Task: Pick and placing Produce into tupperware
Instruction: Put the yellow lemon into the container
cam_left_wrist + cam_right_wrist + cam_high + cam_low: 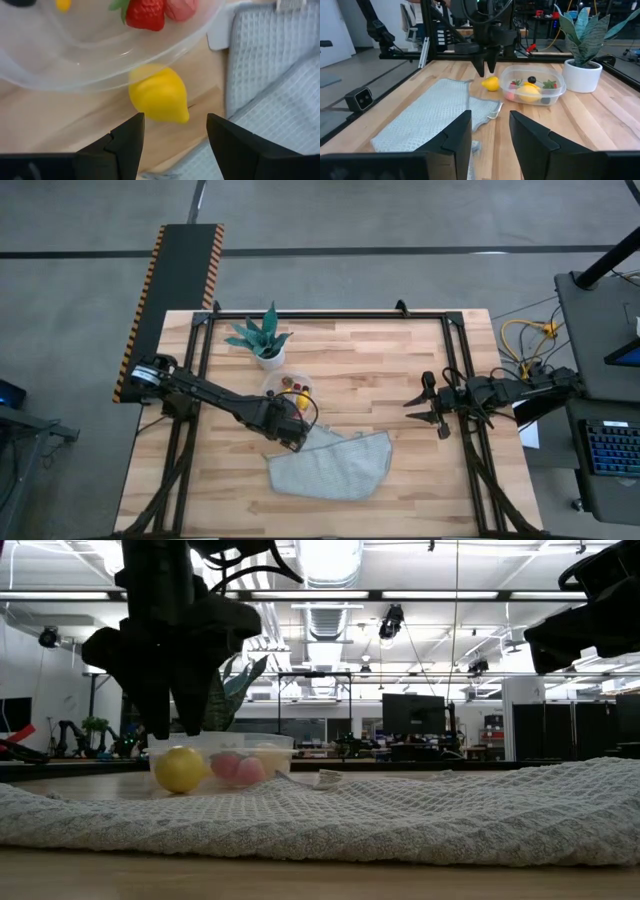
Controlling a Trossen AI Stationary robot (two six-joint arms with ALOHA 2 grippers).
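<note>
I have the left end effector (172, 142) spread apart, empty, just above the lemon (159, 95). It lies on the worktop (400, 360) touching the tupperware (532, 86), long axis slanted, pointed tip toward the cloth (330, 465). Right end effector (490, 132) waits apart.

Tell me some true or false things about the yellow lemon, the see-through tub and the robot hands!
1. The yellow toy lemon lies inside the clear round plastic tub. False: it lies on the wooden table beside the tub.
2. The left gripper is open above the lemon. True.
3. A red toy strawberry is in the tub. True.
4. The right gripper holds the grey waffle cloth. False: it is open, empty and away from it.
5. The green spiky plant in the white pot has tipped over. False: it stands upright.
</note>
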